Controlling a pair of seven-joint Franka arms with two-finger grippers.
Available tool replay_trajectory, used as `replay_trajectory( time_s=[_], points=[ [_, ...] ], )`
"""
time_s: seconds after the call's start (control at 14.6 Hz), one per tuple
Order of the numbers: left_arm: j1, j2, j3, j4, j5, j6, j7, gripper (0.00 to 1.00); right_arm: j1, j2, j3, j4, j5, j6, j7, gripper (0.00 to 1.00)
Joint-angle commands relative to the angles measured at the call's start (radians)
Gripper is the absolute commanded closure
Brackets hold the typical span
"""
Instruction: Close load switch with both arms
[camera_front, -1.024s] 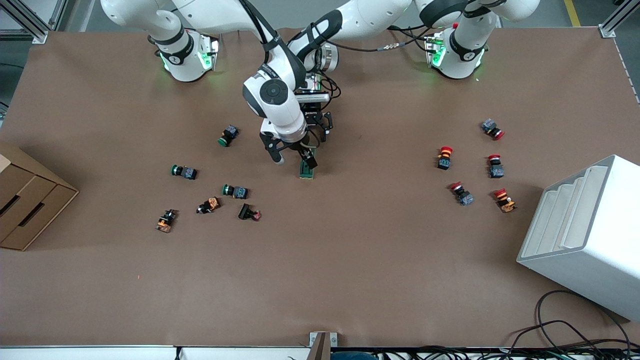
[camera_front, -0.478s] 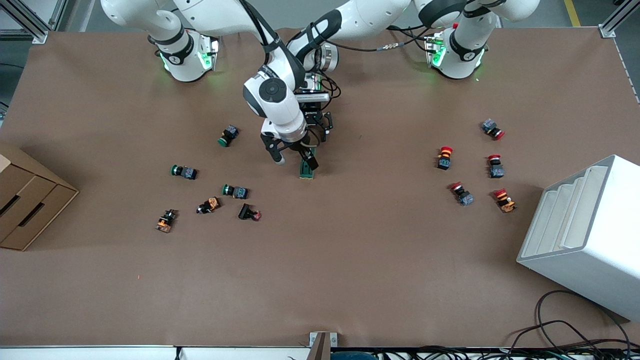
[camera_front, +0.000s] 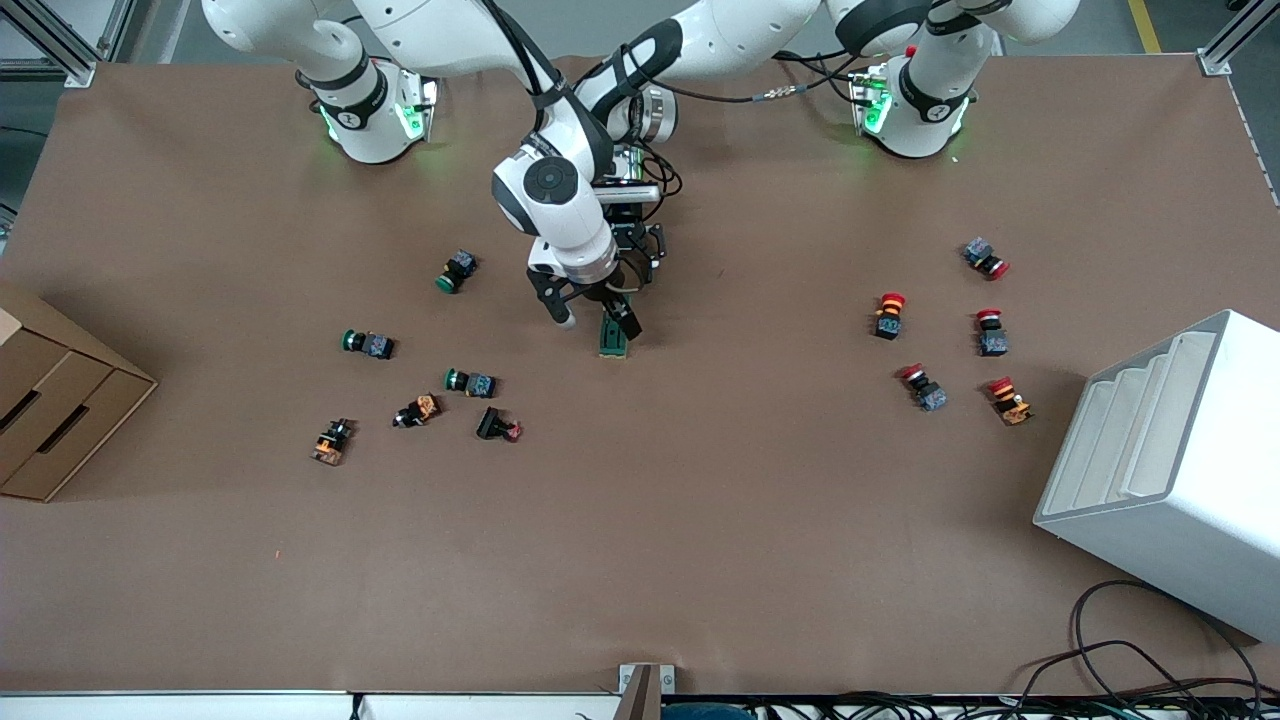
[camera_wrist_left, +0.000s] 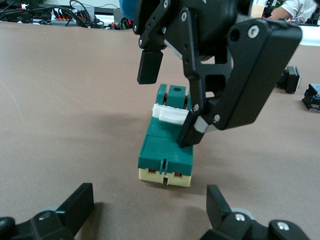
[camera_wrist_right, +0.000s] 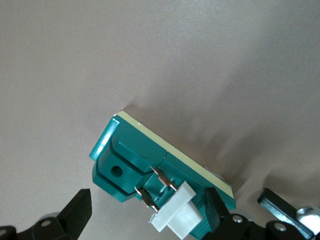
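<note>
The load switch (camera_front: 613, 340) lies flat mid-table, a dark-green block on a cream base (camera_wrist_left: 165, 176). Its white lever (camera_wrist_left: 171, 114) stands raised at the end nearer the front camera. My right gripper (camera_front: 592, 318) hangs low over that end, open. One of its fingers (camera_wrist_left: 192, 131) touches the white lever (camera_wrist_right: 177, 216), and the other finger (camera_wrist_left: 149, 66) stands apart beside the switch (camera_wrist_right: 142, 157). My left gripper (camera_front: 640, 262) sits low at the switch's end farther from the camera. It is open (camera_wrist_left: 150, 210), its fingertips short of the cream base and touching nothing.
Green and orange push buttons (camera_front: 470, 382) lie scattered toward the right arm's end, red ones (camera_front: 920, 385) toward the left arm's end. A cardboard box (camera_front: 45, 410) sits at the right arm's edge. A white rack (camera_front: 1170, 470) stands at the left arm's end.
The right arm's wrist has shifted slightly toward the left arm's end, its finger staying at the lever. The switch and the left gripper have not visibly moved.
</note>
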Motion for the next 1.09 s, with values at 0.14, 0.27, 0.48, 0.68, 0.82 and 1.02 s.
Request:
replay_trajectory(
  time_s=[0.14,0.27,0.48,0.68,0.82,1.02],
  points=[
    [-0.014,0.076,-0.004,0.000,-0.016,0.044,-0.083,0.00,0.007,-0.003,-0.013,0.019,-0.008,0.012,0.024,0.00],
    [-0.014,0.076,-0.004,0.000,-0.016,0.044,-0.083,0.00,0.003,-0.004,-0.017,0.030,-0.006,0.010,0.026,0.00],
    [-0.014,0.077,-0.006,0.000,-0.016,0.044,-0.083,0.00,-0.018,-0.004,-0.019,0.051,-0.006,0.006,0.026,0.00],
    [-0.014,0.083,-0.004,0.003,-0.015,0.044,-0.083,0.00,-0.044,-0.003,-0.027,0.088,-0.006,0.001,0.023,0.00],
    [-0.014,0.087,-0.004,-0.001,-0.006,0.044,-0.083,0.00,-0.067,-0.003,-0.027,0.102,-0.009,-0.007,0.018,0.00],
    [-0.014,0.088,-0.004,0.000,-0.004,0.044,-0.083,0.00,-0.075,0.015,-0.027,0.125,-0.011,-0.011,0.016,0.00]
  ],
)
